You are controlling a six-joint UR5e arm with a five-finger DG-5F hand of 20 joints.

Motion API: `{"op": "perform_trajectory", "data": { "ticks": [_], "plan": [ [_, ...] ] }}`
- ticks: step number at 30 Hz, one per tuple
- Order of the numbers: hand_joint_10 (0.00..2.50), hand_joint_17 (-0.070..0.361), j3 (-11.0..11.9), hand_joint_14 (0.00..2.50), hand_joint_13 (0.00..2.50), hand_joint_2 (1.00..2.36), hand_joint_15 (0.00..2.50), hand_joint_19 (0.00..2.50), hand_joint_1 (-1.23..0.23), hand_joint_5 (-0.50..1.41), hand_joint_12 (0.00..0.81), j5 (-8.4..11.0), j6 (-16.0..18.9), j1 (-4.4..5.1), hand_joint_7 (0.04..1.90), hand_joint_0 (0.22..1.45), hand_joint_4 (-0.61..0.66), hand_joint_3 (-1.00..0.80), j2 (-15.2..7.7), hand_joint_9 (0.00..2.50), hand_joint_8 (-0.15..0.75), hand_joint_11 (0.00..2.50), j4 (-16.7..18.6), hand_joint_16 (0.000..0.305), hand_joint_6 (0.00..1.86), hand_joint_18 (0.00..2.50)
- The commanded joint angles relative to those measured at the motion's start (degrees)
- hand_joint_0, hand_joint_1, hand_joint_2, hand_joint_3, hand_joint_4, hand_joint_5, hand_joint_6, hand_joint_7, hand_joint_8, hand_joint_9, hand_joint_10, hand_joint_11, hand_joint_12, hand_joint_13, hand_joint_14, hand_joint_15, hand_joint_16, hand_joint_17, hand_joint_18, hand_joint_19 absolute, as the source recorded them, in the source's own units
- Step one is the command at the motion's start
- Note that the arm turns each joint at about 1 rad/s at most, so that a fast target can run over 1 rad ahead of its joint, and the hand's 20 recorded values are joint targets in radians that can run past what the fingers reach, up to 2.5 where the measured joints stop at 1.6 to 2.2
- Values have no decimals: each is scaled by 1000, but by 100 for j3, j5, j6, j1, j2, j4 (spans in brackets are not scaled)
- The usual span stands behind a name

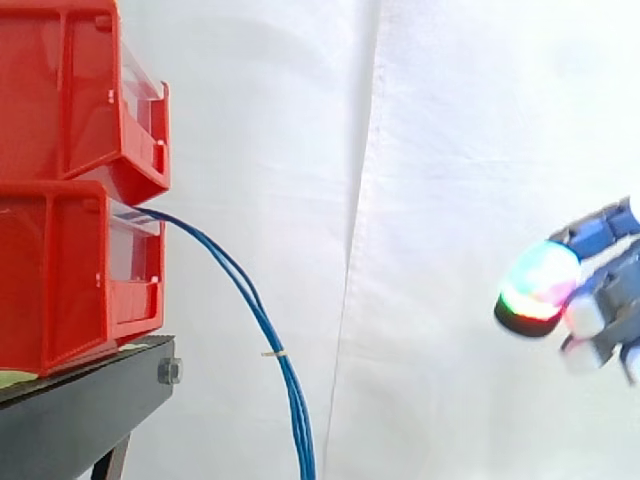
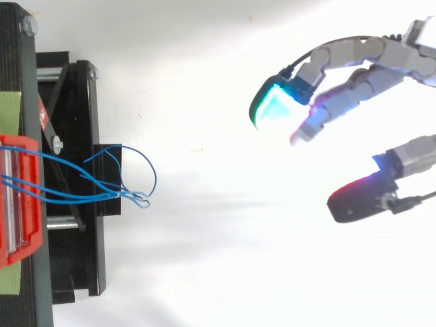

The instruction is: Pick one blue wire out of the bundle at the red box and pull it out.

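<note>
Hanging limp from the red box (image 1: 70,270), the blue wires (image 1: 293,400) look light and floppy; pinch one near the box, where strands seem separated. The robot hand (image 2: 368,49) is spread and empty.

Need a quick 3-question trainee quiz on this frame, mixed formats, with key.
1. True or false: the robot's hand touches the bundle of thin blue wires.
2. The wires leave which of the stacked red plastic bins? A upper; B lower; C neither.
3. Fill in the colour: the bins rest on a ___ stand.
Key: 1 false; 2 B; 3 black.
</note>
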Motion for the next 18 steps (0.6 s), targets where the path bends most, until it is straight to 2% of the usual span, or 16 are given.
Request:
{"op": "perform_trajectory", "data": {
  "ticks": [1,7,11,14,16,18],
  "plan": [
    [5,152,1,9,372,1000,216,613,-774,-181,382,83,59,0,714,453,186,-500,-180,591,217,125,97,67,502,390],
    [2,160,-7,8,294,1000,187,594,-749,-190,395,303,-11,17,692,416,177,-500,-443,484,217,66,598,71,502,351],
    [4,157,1,8,265,1000,189,600,-778,-186,400,355,-20,26,722,416,176,-500,-601,472,219,102,835,70,502,311],
    [5,154,1,8,258,1000,188,603,-800,-180,397,373,-73,52,745,424,181,-500,-768,480,219,133,1160,69,503,297],
    [6,153,107,8,261,1000,194,604,-803,-176,395,443,-249,79,751,430,185,-500,-944,490,220,145,1371,68,503,294],
    [6,152,230,8,264,1000,195,605,-809,-174,392,443,-275,88,758,434,187,-500,-1067,493,219,155,1398,67,503,298]
  ]
}}
